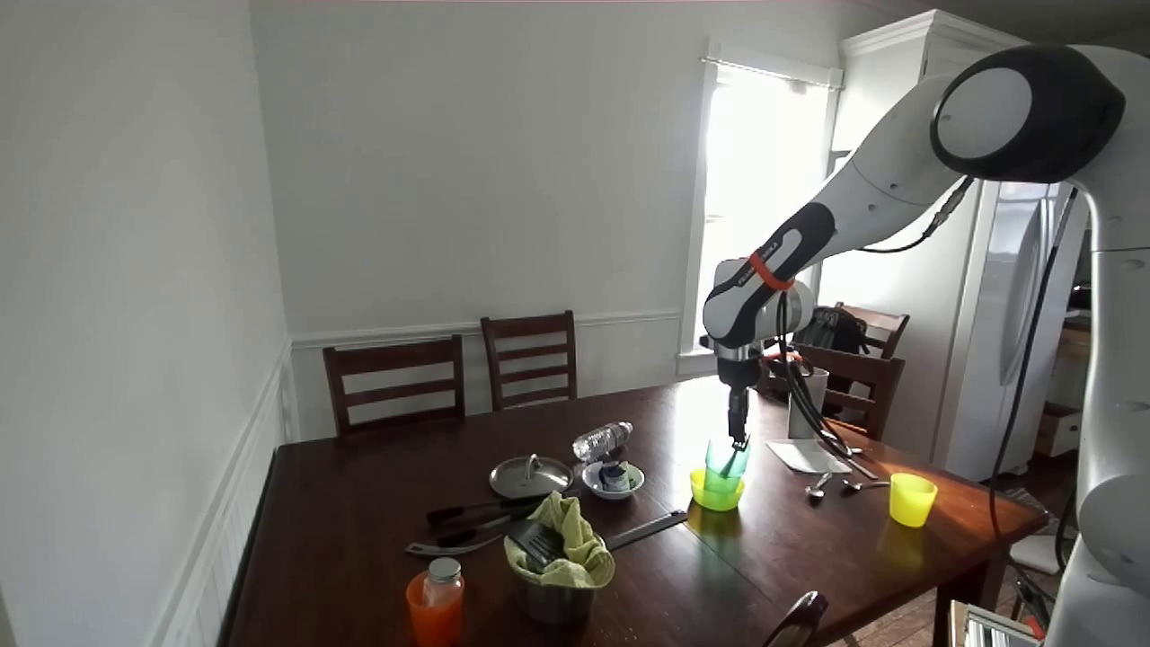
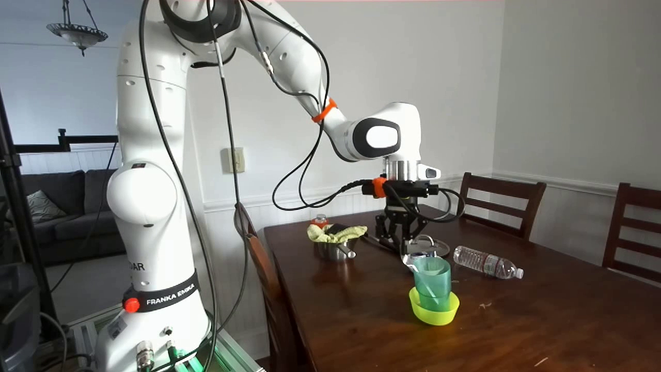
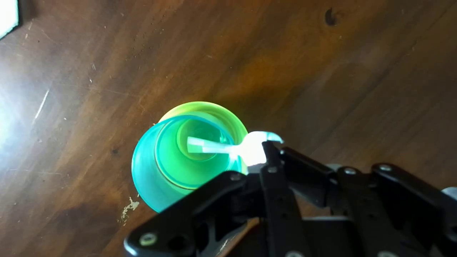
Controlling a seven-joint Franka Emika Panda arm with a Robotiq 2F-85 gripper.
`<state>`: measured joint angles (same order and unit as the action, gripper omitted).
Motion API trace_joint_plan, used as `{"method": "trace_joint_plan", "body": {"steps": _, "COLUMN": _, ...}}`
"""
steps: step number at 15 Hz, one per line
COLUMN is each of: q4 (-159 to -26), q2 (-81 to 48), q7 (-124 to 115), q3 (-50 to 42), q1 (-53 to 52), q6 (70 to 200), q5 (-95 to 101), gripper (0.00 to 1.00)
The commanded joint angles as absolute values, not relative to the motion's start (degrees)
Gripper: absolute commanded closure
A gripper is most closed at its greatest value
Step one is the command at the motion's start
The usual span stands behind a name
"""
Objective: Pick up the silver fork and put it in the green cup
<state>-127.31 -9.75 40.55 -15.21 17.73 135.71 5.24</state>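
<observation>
Brown and shiny, the table (image 2: 516,330) stands by a bright window (image 1: 765,189). Above it, the jaws are pinched together on the silver fork (image 3: 251,150). Its thin end is inside the green cup (image 2: 434,284), just beside the jaws. That cup stands in a yellow-green bowl (image 2: 434,319). Farther from the jaws are a bottle (image 2: 485,262) and a yellow cup (image 1: 913,500).

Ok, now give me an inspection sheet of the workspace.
Surface: dark wooden table, scuffed in places.
Job's things: silver fork, tines unclear in glare, handle reaching into the mouth of the green cup; the cup stands in a yellow-green bowl.
Clutter: bottle on its side, pot with cloth and spatula, pan lid, loose cutlery, orange cup, yellow cup.
Tool: shut on the fork.
Cables: looped along the arm.
Surroundings: chairs by the table, bright window.
</observation>
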Motion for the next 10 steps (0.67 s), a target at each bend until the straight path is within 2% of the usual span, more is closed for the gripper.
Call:
{"method": "trace_joint_plan", "body": {"steps": 1, "q4": -125.6, "q2": -11.3, "q7": 41.7, "q3": -14.8, "q1": 19.6, "q6": 134.0, "q5": 1.9, "gripper": 0.98}}
{"method": "trace_joint_plan", "body": {"steps": 2, "q4": -125.7, "q2": -11.2, "q7": 41.9, "q3": -14.6, "q1": 19.7, "q6": 134.2, "q5": 1.5, "gripper": 0.98}}
{"method": "trace_joint_plan", "body": {"steps": 3, "q4": -127.1, "q2": -10.4, "q7": 40.4, "q3": -14.8, "q1": 19.1, "q6": 135.5, "q5": 3.9, "gripper": 0.93}}
{"method": "trace_joint_plan", "body": {"steps": 8, "q4": -127.1, "q2": -10.5, "q7": 40.4, "q3": -14.8, "q1": 19.3, "q6": 135.5, "q5": 3.5, "gripper": 0.93}}
{"method": "trace_joint_plan", "body": {"steps": 9, "q4": -127.1, "q2": -10.5, "q7": 40.4, "q3": -14.8, "q1": 19.3, "q6": 135.5, "q5": 3.5, "gripper": 0.98}}
{"method": "trace_joint_plan", "body": {"steps": 10, "q4": -126.1, "q2": -11.5, "q7": 39.6, "q3": -14.9, "q1": 19.7, "q6": 134.9, "q5": 2.4, "gripper": 0.98}}
